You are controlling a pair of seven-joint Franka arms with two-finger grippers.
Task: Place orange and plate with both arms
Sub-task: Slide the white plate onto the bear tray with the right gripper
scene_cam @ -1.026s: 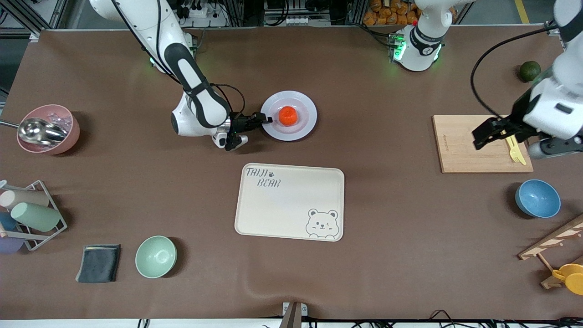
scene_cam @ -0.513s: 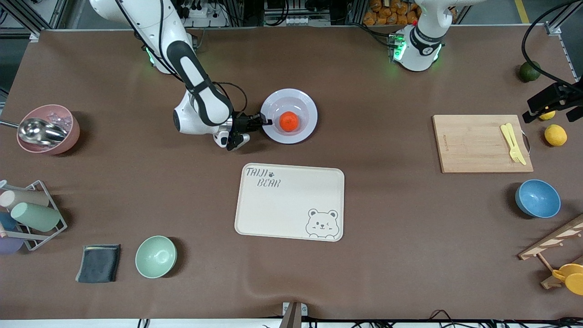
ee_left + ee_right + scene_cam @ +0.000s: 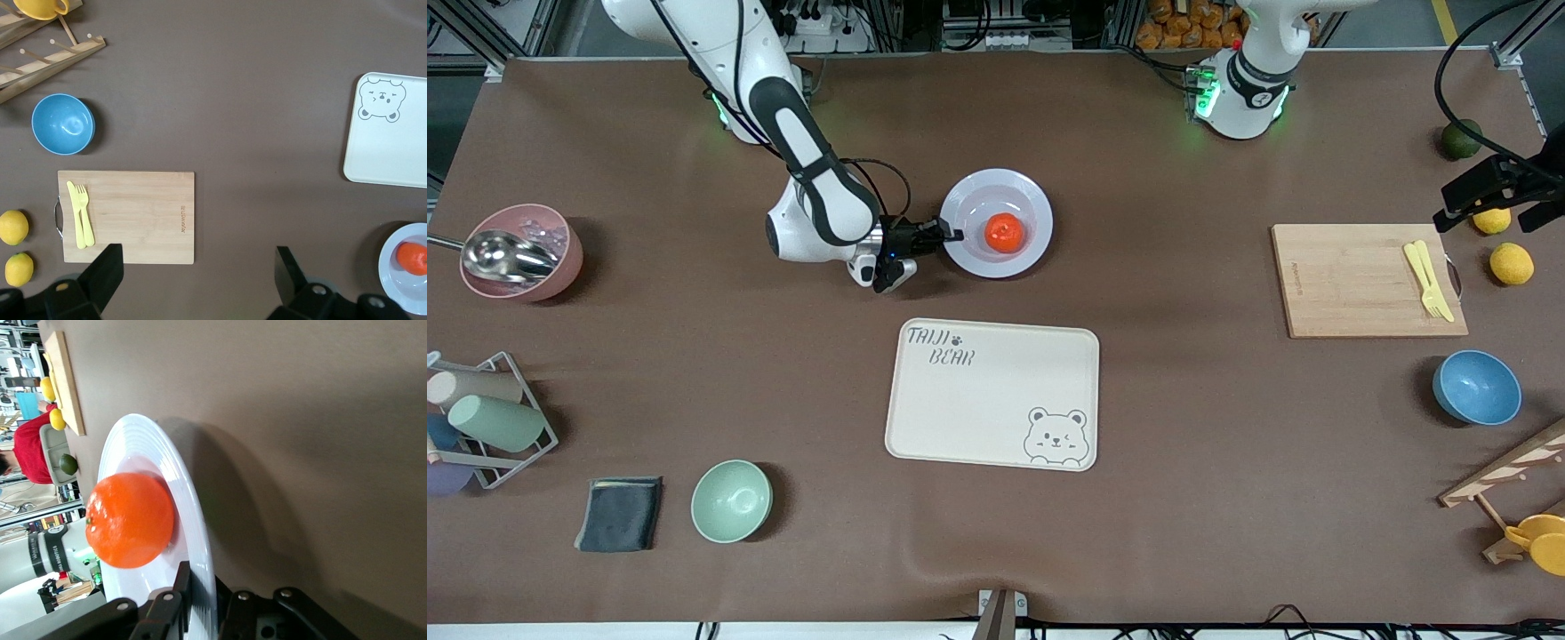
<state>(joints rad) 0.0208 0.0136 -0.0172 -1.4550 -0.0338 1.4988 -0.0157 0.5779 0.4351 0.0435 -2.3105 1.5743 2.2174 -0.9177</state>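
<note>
A brown table, seen from a high camera facing two white robot arms. Just above centre sits the plate point(image 3: 997, 223), round, shallow and pale lavender-white, with the orange point(image 3: 1004, 232) resting in its well, slightly toward the four o'clock side. The right gripper point(image 3: 951, 236) meets the plate at its nine o'clock edge, its fingers pinched shut on the rim. In the right wrist view the rim point(image 3: 193, 540) runs between the closed jaws, and the plate appears tilted, its shadow showing beneath it.

The plate looks stiff and light but smooth, so a grip on one edge may let it sag or slip. The glossy orange point(image 3: 130, 520) is round and free to roll; any steeper tilt could send it off, so the plate probably needs to be carried level and slowly.

The cream bear-print tray point(image 3: 993, 394) lies at six o'clock from the plate, nearer the camera and well apart from it.

The left gripper point(image 3: 1498, 191) hangs at the left arm's end of the table, over a yellow lemon point(image 3: 1492, 221), its fingers spread wide and empty. A wooden cutting board point(image 3: 1360, 282) with a yellow fork point(image 3: 1430, 286) lies nearby.
</note>
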